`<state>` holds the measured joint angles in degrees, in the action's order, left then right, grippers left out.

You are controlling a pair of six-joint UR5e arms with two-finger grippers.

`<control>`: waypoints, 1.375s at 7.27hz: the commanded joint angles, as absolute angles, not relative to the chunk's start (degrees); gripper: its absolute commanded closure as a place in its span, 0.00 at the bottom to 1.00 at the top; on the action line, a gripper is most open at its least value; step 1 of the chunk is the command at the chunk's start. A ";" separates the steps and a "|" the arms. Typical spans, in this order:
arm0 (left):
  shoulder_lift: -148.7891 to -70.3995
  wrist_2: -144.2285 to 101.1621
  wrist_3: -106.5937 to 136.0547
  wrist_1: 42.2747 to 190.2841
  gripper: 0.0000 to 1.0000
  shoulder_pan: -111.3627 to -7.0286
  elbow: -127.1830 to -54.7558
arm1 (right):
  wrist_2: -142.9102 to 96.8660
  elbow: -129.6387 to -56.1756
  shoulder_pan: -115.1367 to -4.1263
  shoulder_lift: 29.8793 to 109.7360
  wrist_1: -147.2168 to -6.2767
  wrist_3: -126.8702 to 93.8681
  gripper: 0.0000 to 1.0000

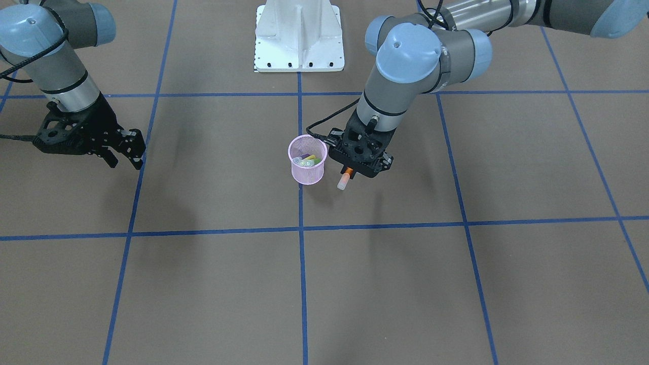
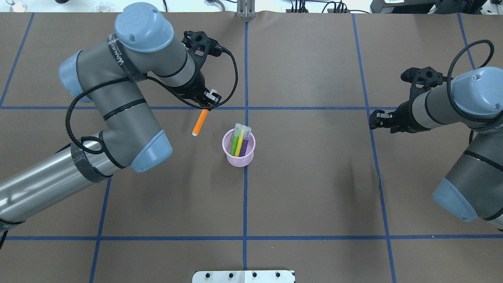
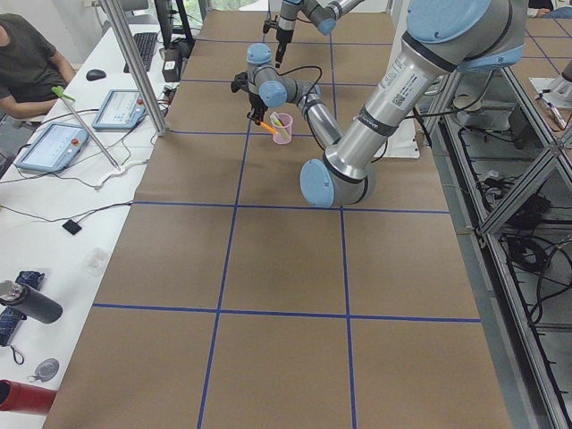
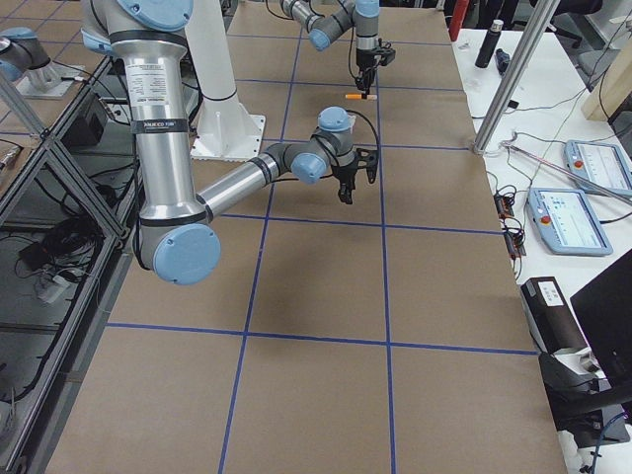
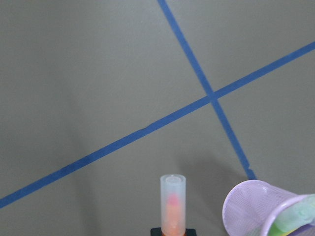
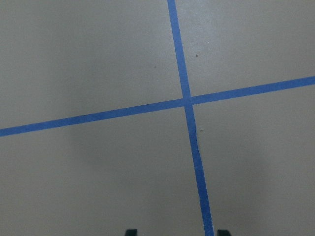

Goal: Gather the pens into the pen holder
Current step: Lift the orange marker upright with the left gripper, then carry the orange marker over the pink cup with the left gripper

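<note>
The pink mesh pen holder (image 2: 239, 151) stands near the table's middle and holds the green (image 2: 235, 143), yellow (image 2: 241, 142) and purple (image 2: 245, 146) pens upright. My left gripper (image 2: 207, 106) is shut on the orange pen (image 2: 199, 124) and holds it tilted, pale cap down, above the table just left of the holder. In the left wrist view the orange pen (image 5: 173, 206) hangs beside the holder's rim (image 5: 246, 206). In the front-facing view the pen (image 1: 345, 178) is right of the holder (image 1: 307, 170). My right gripper (image 2: 375, 120) is open and empty, far to the right.
Blue tape lines (image 2: 245, 196) divide the brown table into squares. The robot's white base plate (image 1: 299, 38) sits at the near edge. An operator and tablets (image 3: 54, 147) are beyond the table's far side.
</note>
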<state>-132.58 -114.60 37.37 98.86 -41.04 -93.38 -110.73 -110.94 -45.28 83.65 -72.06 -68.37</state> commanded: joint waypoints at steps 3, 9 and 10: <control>-127.00 -84.04 51.21 117.76 1.00 -30.51 -100.63 | -110.74 -110.48 -46.32 83.50 -72.07 -68.29 0.37; -121.55 -69.54 64.77 123.05 1.00 -19.96 -103.98 | -110.65 -109.07 -46.32 83.14 -71.98 -68.55 0.37; -121.90 -69.52 64.86 123.39 1.00 -19.95 -103.63 | -110.65 -109.07 -46.32 83.14 -71.98 -68.55 0.37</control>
